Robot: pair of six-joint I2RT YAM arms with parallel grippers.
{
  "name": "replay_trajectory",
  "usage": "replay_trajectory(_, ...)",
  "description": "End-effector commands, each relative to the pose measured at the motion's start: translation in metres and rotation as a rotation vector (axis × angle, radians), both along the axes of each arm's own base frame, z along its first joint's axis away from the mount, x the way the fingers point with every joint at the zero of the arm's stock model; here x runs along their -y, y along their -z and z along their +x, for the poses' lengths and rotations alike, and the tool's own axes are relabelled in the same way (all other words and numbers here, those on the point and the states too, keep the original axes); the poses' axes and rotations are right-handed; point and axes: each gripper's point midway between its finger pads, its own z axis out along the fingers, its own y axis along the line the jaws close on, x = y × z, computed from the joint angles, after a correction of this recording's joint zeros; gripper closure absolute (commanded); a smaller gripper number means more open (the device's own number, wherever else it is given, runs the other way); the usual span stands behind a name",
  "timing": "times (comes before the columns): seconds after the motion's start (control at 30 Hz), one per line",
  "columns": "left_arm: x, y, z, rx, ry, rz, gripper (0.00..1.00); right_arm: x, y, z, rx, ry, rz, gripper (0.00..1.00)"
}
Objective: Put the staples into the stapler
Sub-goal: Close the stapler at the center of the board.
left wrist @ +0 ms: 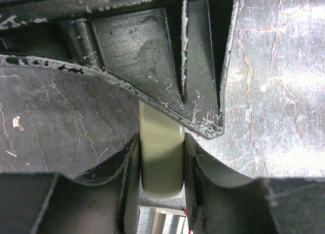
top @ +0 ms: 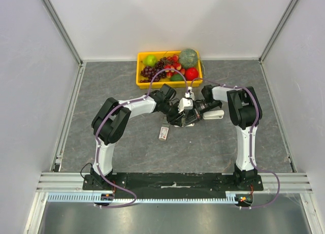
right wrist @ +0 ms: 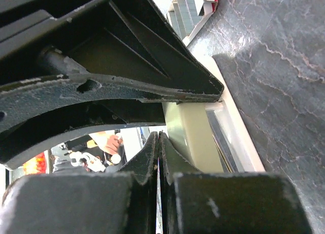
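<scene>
Two grippers crowd together at the cream stapler, and we judge this to be the loading step. In the right wrist view, what looks like an open channel runs along the stapler's pale body. Our left gripper is partly closed, its fingers pressed against both sides of a cream bar of the stapler, so it has hold of that part. Our right gripper is closed tight, its pads together just beside the channel; we cannot tell whether a thin strip is pinched between them. The staples box, red and white, lies on the table to the near left of the stapler and apart from it. The right wrist view shows it open, with silvery strips inside. The main risk we see is the held bar slipping from the narrow grip, which could let the stapler close or shift and throw the channel out of line. A strip, if there is one, is thin enough to snap or drop if it is pushed in at an angle. With both wrists this close, any sideways correction by one arm could knock the other. Room is tight on the far side of the stapler, where the yellow fruit tray sits near. The near side of the stapler gives bare table for backing away, and the enclosure walls stand well apart from it.
</scene>
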Motion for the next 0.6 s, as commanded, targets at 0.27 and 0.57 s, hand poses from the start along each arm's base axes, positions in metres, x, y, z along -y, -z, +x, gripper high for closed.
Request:
replay_trajectory(0.27,-0.012,0.018,-0.004,0.009,0.002,0.065,0.82,0.016,0.069,-0.001,0.003,0.013,-0.170,0.98)
replay_trajectory(0.57,-0.017,0.021,-0.009,0.007,-0.001,0.075,0.86,0.009,0.063,-0.005,-0.004,0.011,-0.071,0.98)
